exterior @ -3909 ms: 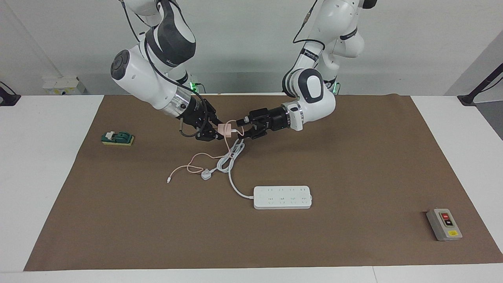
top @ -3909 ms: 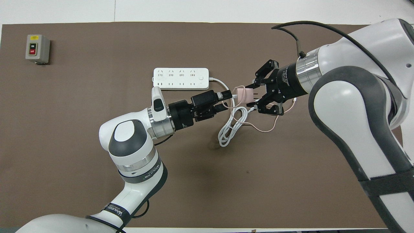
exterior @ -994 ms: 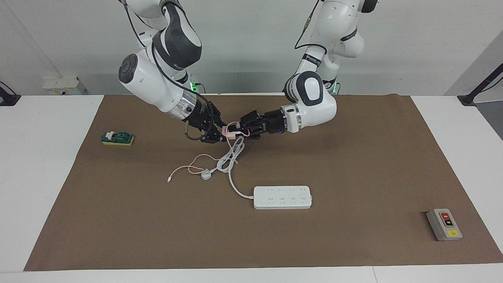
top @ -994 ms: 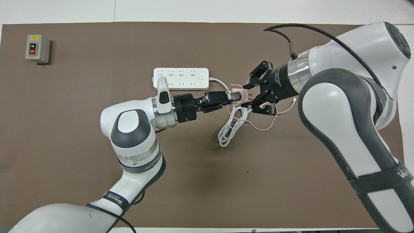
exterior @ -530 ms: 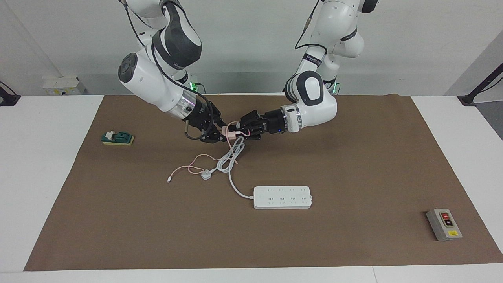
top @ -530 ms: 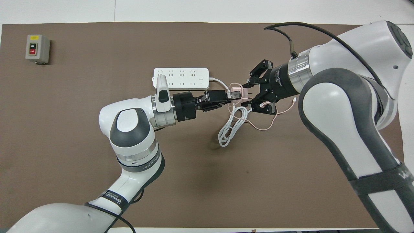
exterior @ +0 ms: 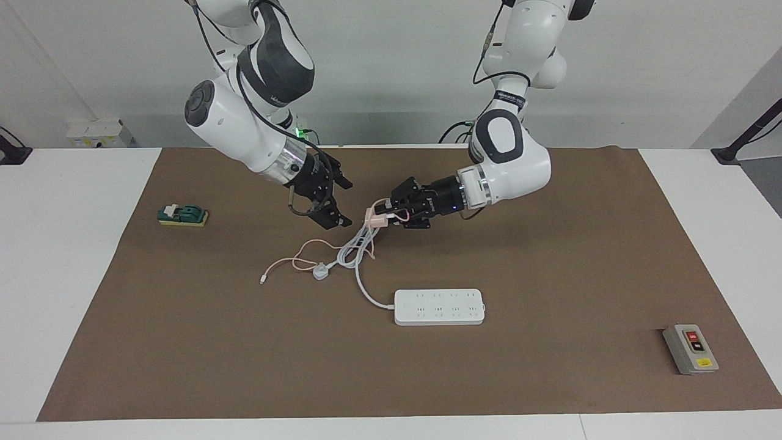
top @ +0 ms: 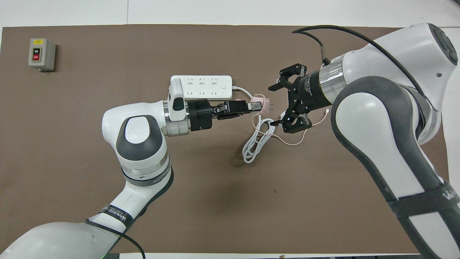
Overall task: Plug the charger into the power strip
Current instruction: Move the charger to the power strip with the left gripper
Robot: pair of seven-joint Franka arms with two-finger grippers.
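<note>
The charger (exterior: pixel 374 218) is held in the air by the fingers of the left gripper (exterior: pixel 391 215), over the coiled white cord (exterior: pixel 359 244). Its pink cable (exterior: pixel 293 261) hangs down to the brown mat (exterior: pixel 550 269) on the counter. The power strip (exterior: pixel 439 307) lies flat on the mat, farther from the robots, with all sockets free. The right gripper (exterior: pixel 335 201) is beside the charger, apart from it, fingers spread wide and holding nothing.

Bright, even light from above — soft shadows under the arms, both views sharp.
</note>
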